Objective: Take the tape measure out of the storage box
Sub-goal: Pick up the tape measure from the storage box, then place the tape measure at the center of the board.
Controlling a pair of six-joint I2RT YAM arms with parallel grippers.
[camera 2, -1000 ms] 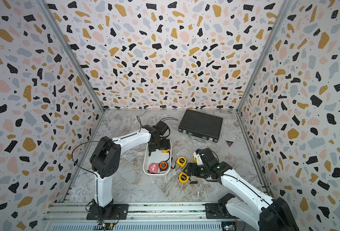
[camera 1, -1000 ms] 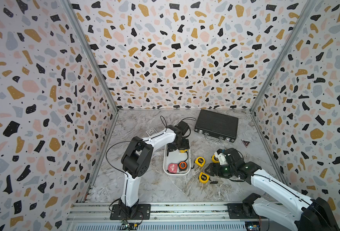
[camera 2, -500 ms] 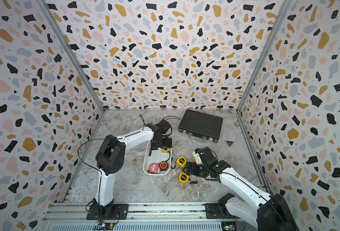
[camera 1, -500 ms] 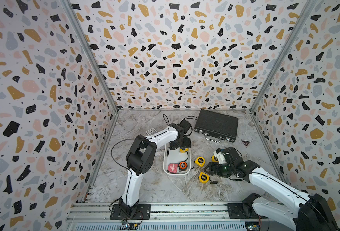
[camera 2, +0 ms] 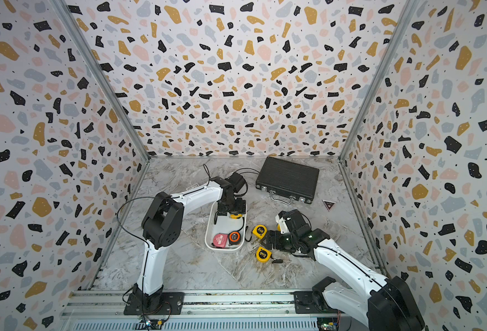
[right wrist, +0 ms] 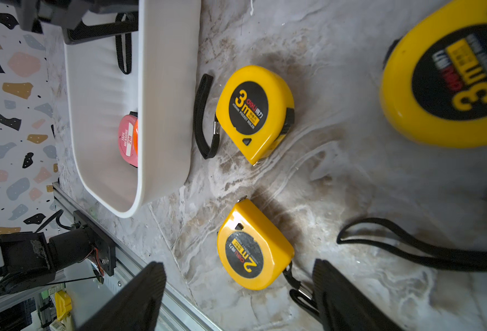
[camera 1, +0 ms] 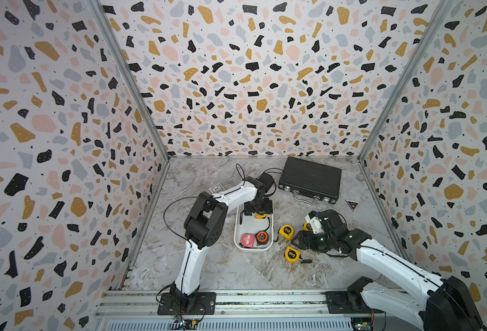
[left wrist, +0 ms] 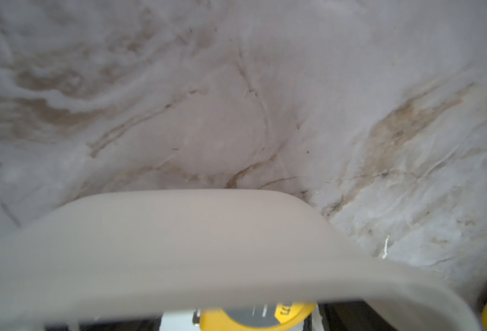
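White plastic, shallow and with rounded corners: the storage box [camera 1: 249, 227], lying on the marble table [camera 1: 222, 266] between the two arms. Inside, at the near end, a pink tape measure [camera 1: 246, 239] and an orange tape measure [camera 1: 262, 237], side by side and touching. At the far end, a yellow tape measure [camera 1: 261, 215], directly under the left gripper [camera 1: 259, 211], lowered into the box over it. Impossible to tell whether clamped on it or only around it: jaws hidden under the gripper body in both top views, and mostly behind the box wall in the left wrist view, with only dark bits of them visible there on either side of the yellow case. Right gripper [right wrist: 238, 265] spread wide and empty, low over the table beside the box, near three other yellow tape measures [camera 1: 286, 230] already outside.

Step in hand, probably: the grasp on the yellow one at the far end. Next move, as a judgement: close firmly on the case, lift straight up over the wall, mind the black wrist strap [right wrist: 121, 48] trailing on the box floor, then set down on free table.
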